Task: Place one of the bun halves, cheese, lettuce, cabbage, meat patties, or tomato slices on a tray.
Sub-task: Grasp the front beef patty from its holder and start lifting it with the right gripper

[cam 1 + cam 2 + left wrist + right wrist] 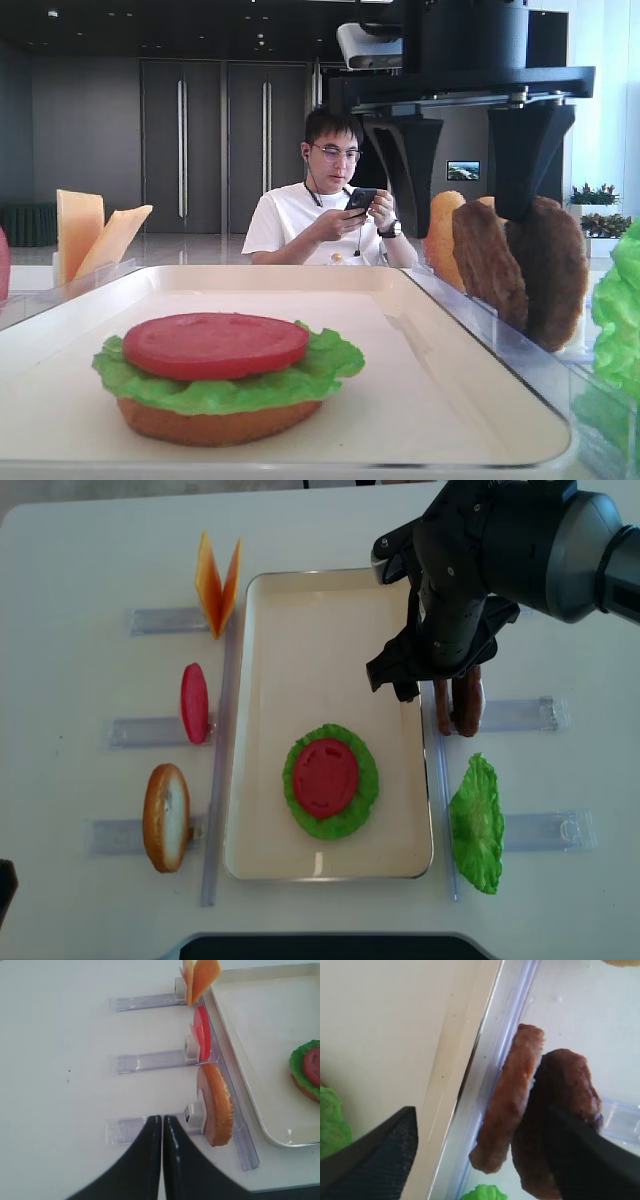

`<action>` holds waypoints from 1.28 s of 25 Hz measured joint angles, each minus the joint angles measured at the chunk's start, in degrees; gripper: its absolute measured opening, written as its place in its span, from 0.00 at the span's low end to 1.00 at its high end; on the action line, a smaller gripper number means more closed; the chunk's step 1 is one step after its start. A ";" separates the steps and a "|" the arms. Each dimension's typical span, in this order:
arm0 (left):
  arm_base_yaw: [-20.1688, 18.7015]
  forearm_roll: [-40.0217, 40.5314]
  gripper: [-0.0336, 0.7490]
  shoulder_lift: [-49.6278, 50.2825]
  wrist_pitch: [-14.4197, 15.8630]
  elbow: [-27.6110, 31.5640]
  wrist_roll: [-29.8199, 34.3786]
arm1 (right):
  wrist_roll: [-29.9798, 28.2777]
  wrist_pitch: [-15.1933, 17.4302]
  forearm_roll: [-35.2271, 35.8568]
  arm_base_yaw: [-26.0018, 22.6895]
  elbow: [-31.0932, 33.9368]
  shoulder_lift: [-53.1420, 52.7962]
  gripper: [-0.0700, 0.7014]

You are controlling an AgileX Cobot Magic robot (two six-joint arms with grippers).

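My right gripper (462,190) over meat patties (458,705), jaws spread wide, grasping nothing; one finger (585,1160) in front of far patty, other finger over tray (280,610) edge. Patties upright on edge in clear rack (520,715), just right of tray. Contact with patty hard to judge. Stack on tray: bun half (215,422), lettuce (330,365), tomato slice (215,345). My left gripper (161,1160) clenched, nothing in it.
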 joint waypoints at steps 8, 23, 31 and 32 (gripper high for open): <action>0.00 0.00 0.03 0.00 0.00 0.00 0.00 | 0.33 0.23 -1.06 0.00 0.00 0.00 0.67; 0.00 0.00 0.03 0.00 0.00 0.00 0.00 | 1.40 0.42 -1.94 0.00 0.00 0.00 0.37; 0.00 0.00 0.03 0.00 0.00 0.00 0.00 | 1.42 0.84 -1.94 0.00 0.00 0.00 0.35; 0.00 0.00 0.03 0.00 0.00 0.00 0.00 | 1.42 0.84 -1.94 0.00 0.00 0.00 0.35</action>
